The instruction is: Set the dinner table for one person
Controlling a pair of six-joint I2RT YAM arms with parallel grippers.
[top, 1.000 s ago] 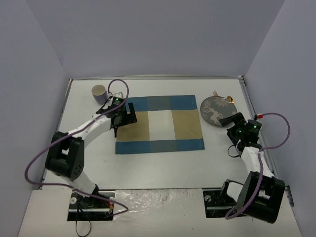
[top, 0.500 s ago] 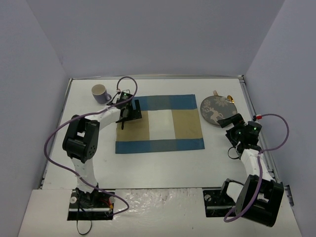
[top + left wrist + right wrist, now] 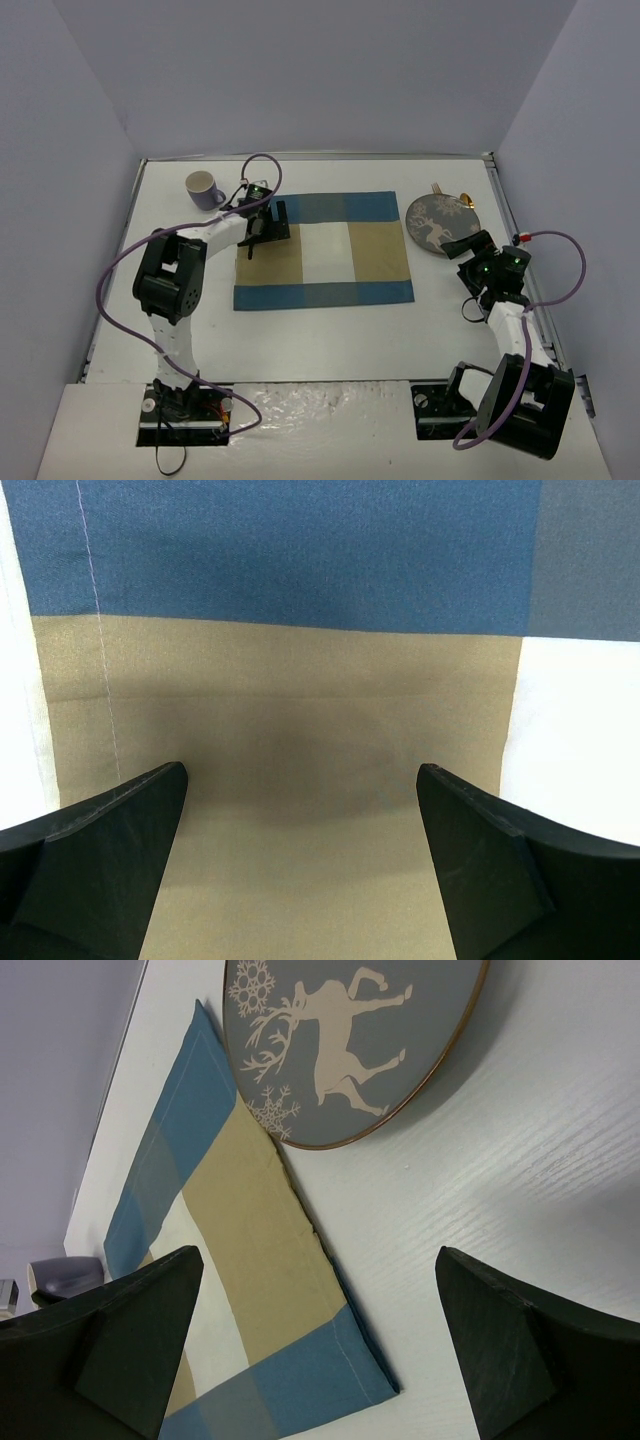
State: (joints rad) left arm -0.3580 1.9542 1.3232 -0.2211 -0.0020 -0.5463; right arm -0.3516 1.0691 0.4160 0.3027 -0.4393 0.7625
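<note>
Holds both jaws released: left gripper [image 3: 300, 870] over the left edge of the checked placemat [image 3: 325, 250] near the mug [image 3: 203, 188], right gripper [image 3: 320, 1345] near the reindeer plate [image 3: 440, 222], white tabletop [image 3: 330, 340] between lilac walls [image 3: 300, 70] open nearside.

One placemat [image 3: 323, 250], one plate [image 3: 440, 222], one mug [image 3: 204, 188] and two gold utensils [image 3: 466, 203] on one dinner table [image 3: 320, 340].

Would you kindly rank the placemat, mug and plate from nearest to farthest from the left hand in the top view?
1. Placemat: directly beneath the left hand.
2. Mug: just to its left, farther back.
3. Plate: far right, beyond the placemat.
</note>
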